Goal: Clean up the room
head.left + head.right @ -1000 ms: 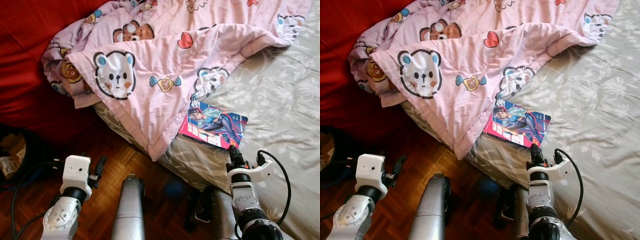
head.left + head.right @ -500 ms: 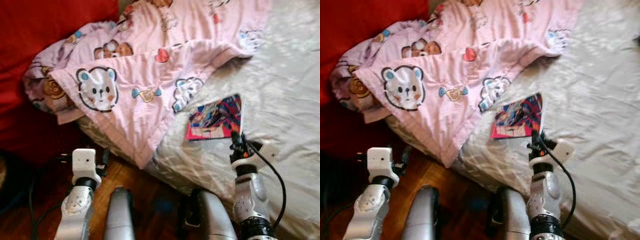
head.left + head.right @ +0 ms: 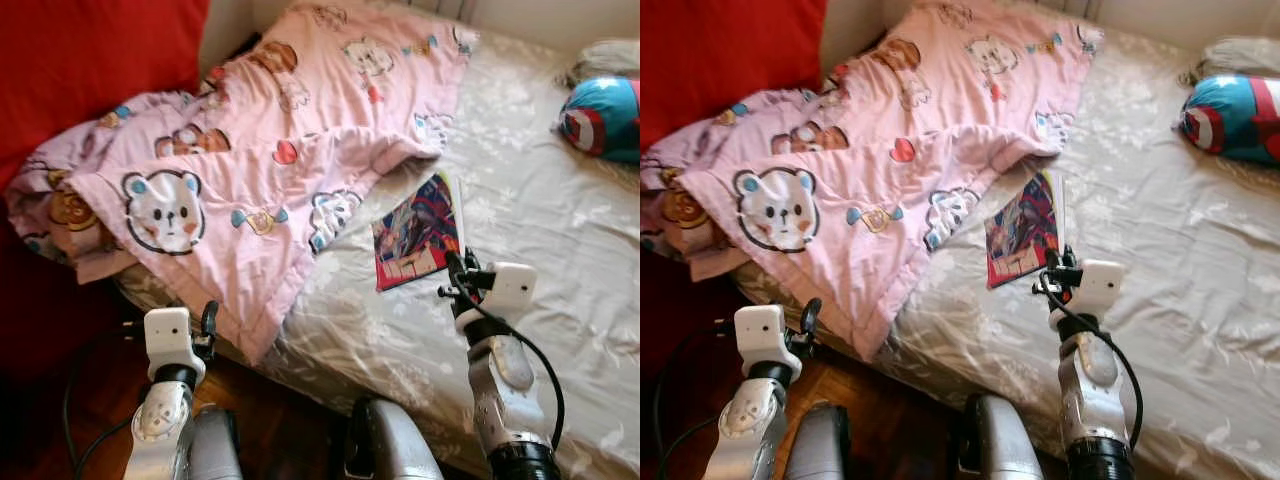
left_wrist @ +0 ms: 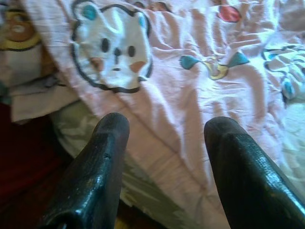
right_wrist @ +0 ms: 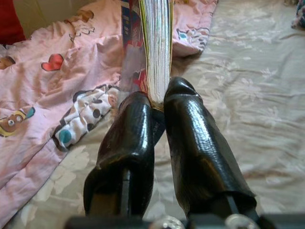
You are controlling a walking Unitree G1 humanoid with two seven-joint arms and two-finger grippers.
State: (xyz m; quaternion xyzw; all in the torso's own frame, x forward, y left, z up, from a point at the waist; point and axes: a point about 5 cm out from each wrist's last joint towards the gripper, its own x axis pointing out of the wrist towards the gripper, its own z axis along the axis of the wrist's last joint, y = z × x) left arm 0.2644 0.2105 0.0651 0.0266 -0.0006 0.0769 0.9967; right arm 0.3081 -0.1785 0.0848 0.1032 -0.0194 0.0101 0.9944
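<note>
A colourful comic book (image 3: 418, 232) with a pink cover edge is tilted up off the grey floral bedsheet (image 3: 560, 250), next to the pink bear-print blanket (image 3: 250, 170). My right gripper (image 3: 457, 268) is shut on the book's near edge; in the right wrist view its black fingers (image 5: 143, 138) pinch the white page block (image 5: 157, 47). My left gripper (image 3: 208, 318) hovers low at the bed's near corner, open and holding nothing, its fingers (image 4: 102, 162) spread in front of the blanket's bear face (image 4: 112, 47).
A blue and red round plush (image 3: 603, 115) lies at the far right of the bed. A red cushion or sofa (image 3: 90, 60) stands at the left. Dark wooden floor (image 3: 60, 410) lies below the bed's edge.
The camera has risen and tilted toward the bed. My right gripper closed on the book's edge and lifted it, so the book now stands tilted instead of lying flat.
</note>
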